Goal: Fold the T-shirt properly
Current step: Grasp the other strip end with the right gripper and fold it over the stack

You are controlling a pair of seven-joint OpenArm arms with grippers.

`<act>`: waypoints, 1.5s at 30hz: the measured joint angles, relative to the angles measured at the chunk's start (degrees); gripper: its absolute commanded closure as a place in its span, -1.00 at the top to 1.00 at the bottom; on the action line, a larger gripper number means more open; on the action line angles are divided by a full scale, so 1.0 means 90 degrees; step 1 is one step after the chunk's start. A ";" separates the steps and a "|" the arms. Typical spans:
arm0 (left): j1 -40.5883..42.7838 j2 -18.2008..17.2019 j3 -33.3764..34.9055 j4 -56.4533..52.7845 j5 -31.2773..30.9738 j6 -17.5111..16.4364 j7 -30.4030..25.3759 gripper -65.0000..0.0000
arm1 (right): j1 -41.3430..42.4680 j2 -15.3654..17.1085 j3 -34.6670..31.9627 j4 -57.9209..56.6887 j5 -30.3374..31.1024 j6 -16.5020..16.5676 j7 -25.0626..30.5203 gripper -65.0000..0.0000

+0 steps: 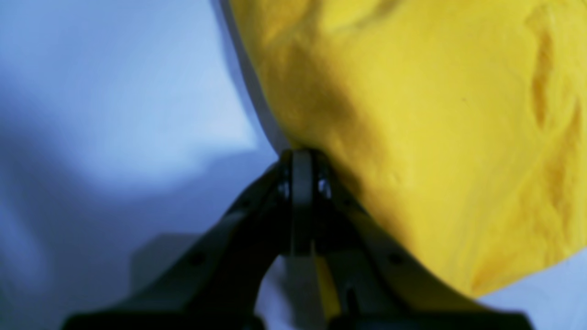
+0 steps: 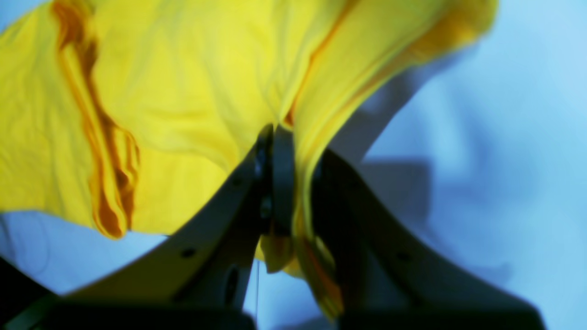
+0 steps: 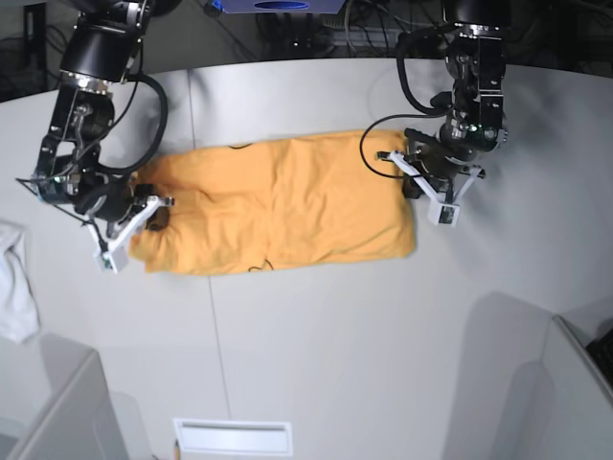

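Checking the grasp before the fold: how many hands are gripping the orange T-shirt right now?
2. The right hand pinches the T-shirt at its edge on the base view's left; the left hand is shut on the opposite edge, on that view's right.

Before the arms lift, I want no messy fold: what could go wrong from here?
The right pincer bites only a thin bunched edge of the T-shirt; it may slip out when pulled.
The left pincer is shut at the shirt's border, with little cloth visibly between its jaws, so that end could stay behind.
The shirt already lies wrinkled and doubled on the table; uneven pulling could skew the fold.
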 measured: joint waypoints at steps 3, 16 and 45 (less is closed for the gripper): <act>-0.0012 -0.0005 -0.0002 0.0219 0.0262 0.0007 -0.0027 -1.00 | -0.0024 0.0058 -0.0651 0.0554 0.0015 0.0002 -0.0080 -1.00; -0.0153 -0.0005 -0.0019 0.0245 0.1664 -0.0017 -0.0002 -1.00 | -0.0058 -0.0760 -0.1826 0.1894 0.0075 -0.0352 -0.0483 -1.00; 0.0129 -0.0005 -0.0012 -0.0017 0.1654 -0.0022 -0.0170 -1.00 | 0.0369 -0.1736 -0.4197 -0.0945 0.0080 -0.1664 0.1307 -0.85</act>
